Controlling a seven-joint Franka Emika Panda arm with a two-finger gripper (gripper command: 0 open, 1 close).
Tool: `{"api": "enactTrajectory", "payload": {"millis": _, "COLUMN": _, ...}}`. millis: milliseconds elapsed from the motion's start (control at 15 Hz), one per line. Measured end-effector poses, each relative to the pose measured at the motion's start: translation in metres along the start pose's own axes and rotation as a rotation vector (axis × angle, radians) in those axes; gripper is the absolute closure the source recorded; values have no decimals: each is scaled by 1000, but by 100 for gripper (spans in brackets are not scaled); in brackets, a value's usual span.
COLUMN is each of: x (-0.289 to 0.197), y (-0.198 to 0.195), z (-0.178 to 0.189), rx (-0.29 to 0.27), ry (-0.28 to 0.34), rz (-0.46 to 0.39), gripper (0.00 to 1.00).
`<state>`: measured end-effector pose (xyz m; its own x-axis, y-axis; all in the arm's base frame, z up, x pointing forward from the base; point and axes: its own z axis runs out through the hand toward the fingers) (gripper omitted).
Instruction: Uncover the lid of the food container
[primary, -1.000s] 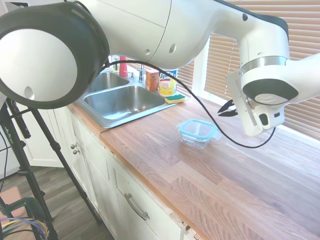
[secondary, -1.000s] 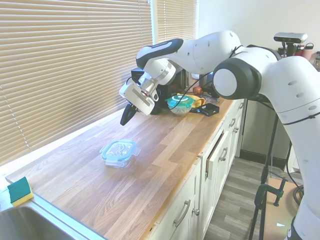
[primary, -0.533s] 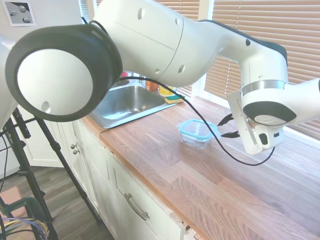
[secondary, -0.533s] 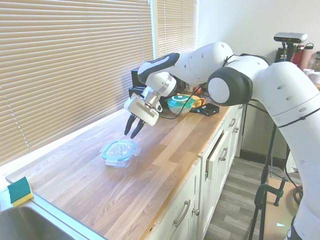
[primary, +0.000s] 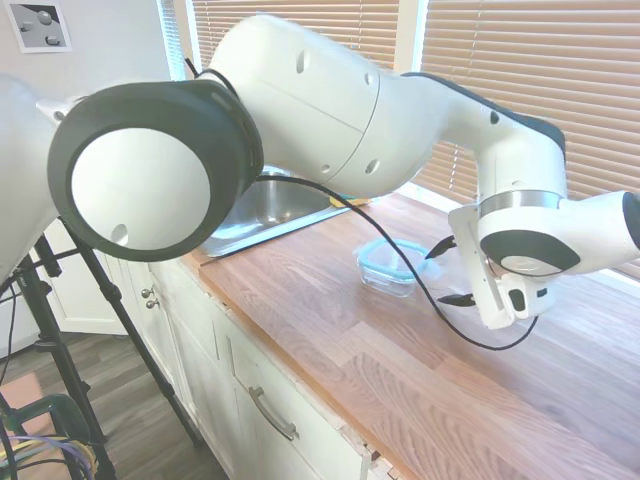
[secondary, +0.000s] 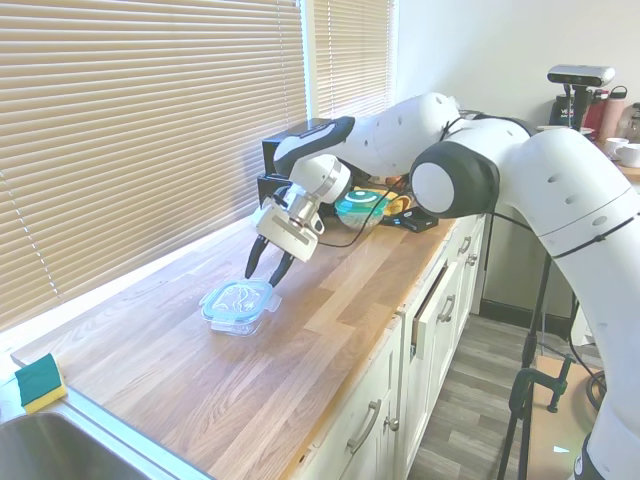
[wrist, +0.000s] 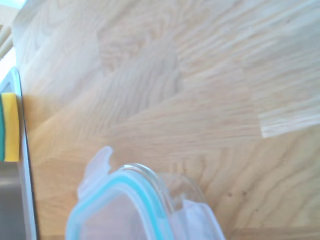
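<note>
The hand (secondary: 268, 270) is held open just above the lid's (secondary: 237, 296) edge, bare worktop (secondary: 330, 320) lying all around.

The arm (secondary: 480, 170) is made of smooth, glossy white shells, rounded and thick like bent pipes. Its big joints are ringed in dark grey or black, with flat pale-grey round caps (primary: 140, 185) on their ends. Small round holes dot the white shell near the joints. A silver metal ring (primary: 520, 203) sits at the wrist, above a white boxy block. The gripper (secondary: 266, 268) has two slim black fingers. A thin black cable (primary: 400, 265) hangs in a loose loop from the upper arm to the wrist.
</note>
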<state>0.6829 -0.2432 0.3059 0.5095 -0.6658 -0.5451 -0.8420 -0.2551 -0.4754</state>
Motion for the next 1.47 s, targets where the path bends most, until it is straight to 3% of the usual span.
{"api": "enactTrajectory", "payload": {"millis": 200, "x": -5, "y": -7, "z": 8, "rx": -7, "ry": -5, "rz": -15, "gripper": 0}}
{"api": "enactTrajectory", "payload": {"millis": 267, "x": -6, "y": -7, "z": 9, "rx": -7, "ry": -5, "rz": -18, "gripper": 100}}
{"api": "enactTrajectory", "payload": {"millis": 1467, "x": -10, "y": -14, "z": 6, "rx": 3, "ry": 3, "rz": -34, "gripper": 100}}
